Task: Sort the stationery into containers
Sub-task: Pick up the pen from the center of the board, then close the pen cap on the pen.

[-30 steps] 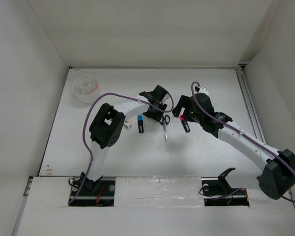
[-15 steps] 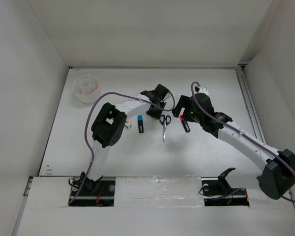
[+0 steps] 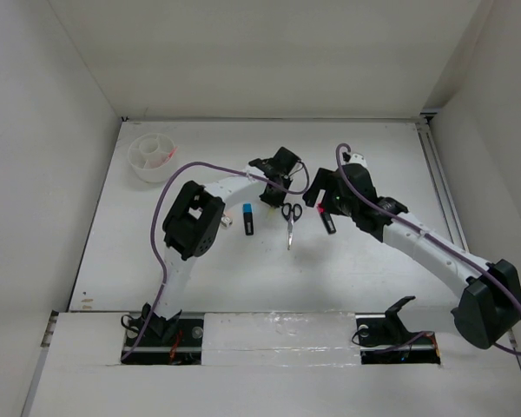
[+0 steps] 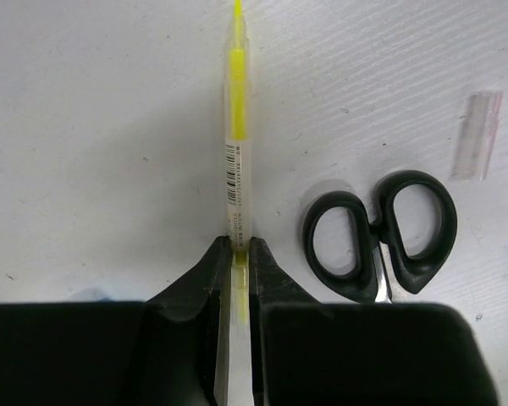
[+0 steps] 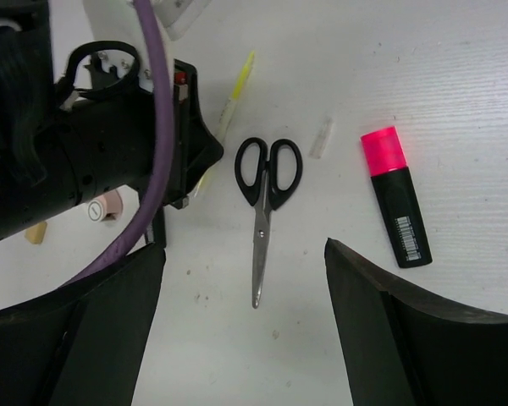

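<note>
Pinching the thin pale-yellow stick [image 4: 236, 127] at its lower end, the left gripper [image 4: 235, 249] now has its jaws drawn together on the barrel; a second ago they stood about half apart. In the overhead view that gripper has also shifted slightly toward the top of the frame, so both loops of the black-handled scissors [image 4: 381, 233] are uncovered.

The stick is a slim, translucent tube with a bright yellow core and a small barcode label. In the left wrist view it runs straight up from the black fingers [image 4: 205, 279] to the top centre of the frame, lying flat on the table [image 4: 93, 127]. The scissors lie just to its right, apart from it, with glossy oval plastic loops and plain metal blades. A small clear strip [image 4: 477, 135] rests at the upper right.

In the right wrist view, the pink-capped marker [image 5: 398, 199], stubby and black-bodied, lies right of the scissors. The right gripper [image 5: 244, 254] hangs above them with its fingers [image 5: 110, 338] spread wide and nothing between them, much as before. A purple cable [image 5: 157, 127] loops over the left arm.

Overhead, the blue-capped marker [image 3: 248, 219] sits left of the scissors. The round white cup [image 3: 152, 174], divided inside, stands at the upper left, well apart.
</note>
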Motion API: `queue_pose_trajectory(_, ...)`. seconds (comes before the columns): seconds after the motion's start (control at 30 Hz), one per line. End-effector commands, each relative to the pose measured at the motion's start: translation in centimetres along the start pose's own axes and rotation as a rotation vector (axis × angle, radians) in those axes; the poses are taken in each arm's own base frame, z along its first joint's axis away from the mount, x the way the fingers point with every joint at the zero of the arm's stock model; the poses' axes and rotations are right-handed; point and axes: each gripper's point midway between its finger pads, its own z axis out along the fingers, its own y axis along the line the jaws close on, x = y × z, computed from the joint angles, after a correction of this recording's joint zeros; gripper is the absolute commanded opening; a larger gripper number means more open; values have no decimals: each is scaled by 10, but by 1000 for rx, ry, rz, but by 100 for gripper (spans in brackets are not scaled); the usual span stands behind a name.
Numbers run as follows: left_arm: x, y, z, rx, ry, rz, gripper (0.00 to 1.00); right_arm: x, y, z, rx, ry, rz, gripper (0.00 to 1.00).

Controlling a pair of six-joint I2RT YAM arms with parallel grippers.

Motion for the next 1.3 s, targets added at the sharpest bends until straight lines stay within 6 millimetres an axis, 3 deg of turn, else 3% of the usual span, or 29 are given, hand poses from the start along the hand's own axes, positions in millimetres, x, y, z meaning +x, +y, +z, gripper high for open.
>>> queue_pose_trajectory(0.0, 6, 17, -16, -49, 28, -65, 0, -14, 9, 14, -9, -26, 0, 82)
queue_pose_trajectory(0.1, -18, 27, -49, -79, -62, -118, 0, -15, 0, 36, 93, -3, 19, 80)
queue_pose_trajectory(0.13, -30, 32, -73, -100, -116, -140, 0, -14, -4, 42, 122, 2, 14, 79)
queue_pose_trajectory(0.2, -36, 37, -96, -112, -166, -158, 0, -7, -7, 59, 163, 30, 26, 79)
queue_pose_trajectory(0.27, -41, 45, -130, -128, -241, -173, 0, -6, -10, 69, 191, 30, 46, 79)
queue_pose_trajectory(0.47, -29, 48, -201, -135, -366, -182, 0, 1, -21, 92, 284, 49, 85, 78)
queue_pose_trajectory(0.63, -8, 55, -237, -105, -455, -219, 0, 14, -28, 109, 359, 81, 96, 75)
queue_pose_trajectory(0.73, 3, 57, -253, -72, -510, -238, 0, 26, -38, 119, 399, 101, 104, 72)
queue_pose_trajectory(0.8, 14, 57, -250, -60, -510, -226, 0, 32, -40, 126, 413, 112, 111, 72)
queue_pose_trajectory(0.93, 21, 52, -263, 7, -585, -209, 0, 34, -42, 133, 449, 133, 106, 69)
queue_pose_trajectory(1.27, 23, 38, -268, 87, -586, -180, 0, 47, -44, 133, 516, 148, 114, 62)
